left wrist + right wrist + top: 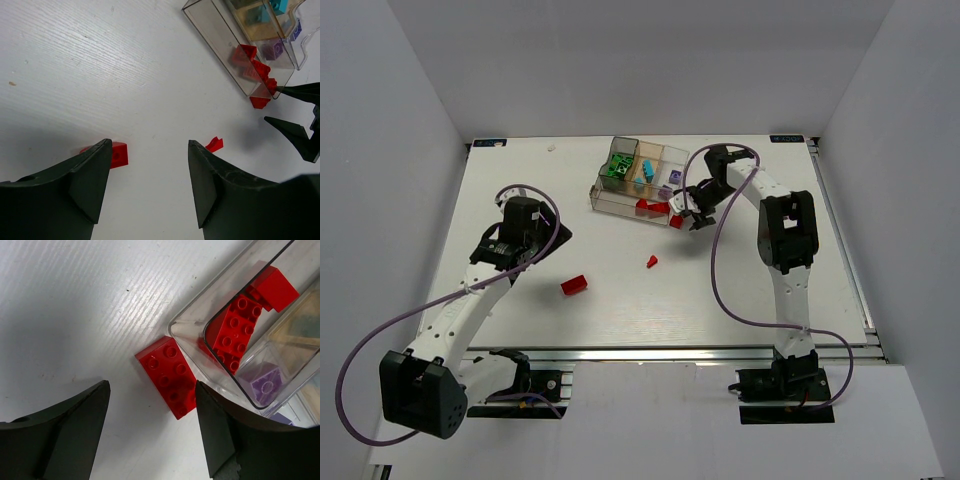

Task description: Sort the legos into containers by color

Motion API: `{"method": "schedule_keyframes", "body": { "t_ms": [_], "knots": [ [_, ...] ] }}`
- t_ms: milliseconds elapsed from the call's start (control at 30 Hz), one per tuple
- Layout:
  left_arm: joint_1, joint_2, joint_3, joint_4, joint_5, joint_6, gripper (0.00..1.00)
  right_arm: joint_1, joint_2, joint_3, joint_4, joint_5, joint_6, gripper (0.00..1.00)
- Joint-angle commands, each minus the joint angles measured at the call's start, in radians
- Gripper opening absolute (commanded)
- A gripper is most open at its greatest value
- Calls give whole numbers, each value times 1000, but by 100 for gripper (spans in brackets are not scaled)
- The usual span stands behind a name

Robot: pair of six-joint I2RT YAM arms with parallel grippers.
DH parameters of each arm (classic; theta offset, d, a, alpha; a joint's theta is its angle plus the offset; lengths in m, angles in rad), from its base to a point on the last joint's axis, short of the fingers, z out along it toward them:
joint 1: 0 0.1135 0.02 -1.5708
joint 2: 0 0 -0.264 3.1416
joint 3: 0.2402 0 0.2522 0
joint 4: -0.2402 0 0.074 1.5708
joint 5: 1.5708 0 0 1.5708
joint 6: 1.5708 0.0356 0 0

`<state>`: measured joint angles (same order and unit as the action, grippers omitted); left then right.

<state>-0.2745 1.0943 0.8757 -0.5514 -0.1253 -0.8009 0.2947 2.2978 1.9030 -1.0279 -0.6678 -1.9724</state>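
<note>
Worktop [620,320], white with a fine streaked grain, carries it all. Left arm [460,310] and right arm [782,290], white links with black joints, rise from its near edge.

Tray [603,198], a clear hard-plastic rectangle with thin walls and a tan-tinted middle, sits at the far side, about midway across, slightly askew.

Left end effector [149,144], two black wedge-shaped fingers, stands open with nothing between them, over the worktop left of centre. Right end effector [151,385], with the same black wedges, stands wide open and holds nothing, just off the tray's near right corner.

Corner brick [170,375], red with two rows of round studs, lies on the worktop beyond those fingers, touching the tray's rounded corner from outside. Red bricks [235,332], glossy and studded, lie in the tray's long near compartment. Green bricks [618,168] are in the far left compartment, a cyan brick [646,170] is in the tan middle, and a purple brick [265,385] is toward the right.

Lone brick [574,285], red and blocky, lies in the worktop's near left part, well apart from the tray. In the left wrist view one end is hidden behind a finger. Red piece [651,262], small and wedge-like, lies to its right, between it and the tray.
</note>
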Motion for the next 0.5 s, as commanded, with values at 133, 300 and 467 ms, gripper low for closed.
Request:
{"method": "schedule_keyframes", "body": {
  "t_ms": [133,300,467],
  "knots": [
    [-2,-39,-9,-21,-23,-20,72,6,37,65,5,20,-178,73],
    [-2,-31,-1,-30,-25,-17,72,14,58,99,5,25,-180,72],
    [-2,-28,3,-38,-31,-18,72,20,87,134,-12,37,-194,69]
  ]
}}
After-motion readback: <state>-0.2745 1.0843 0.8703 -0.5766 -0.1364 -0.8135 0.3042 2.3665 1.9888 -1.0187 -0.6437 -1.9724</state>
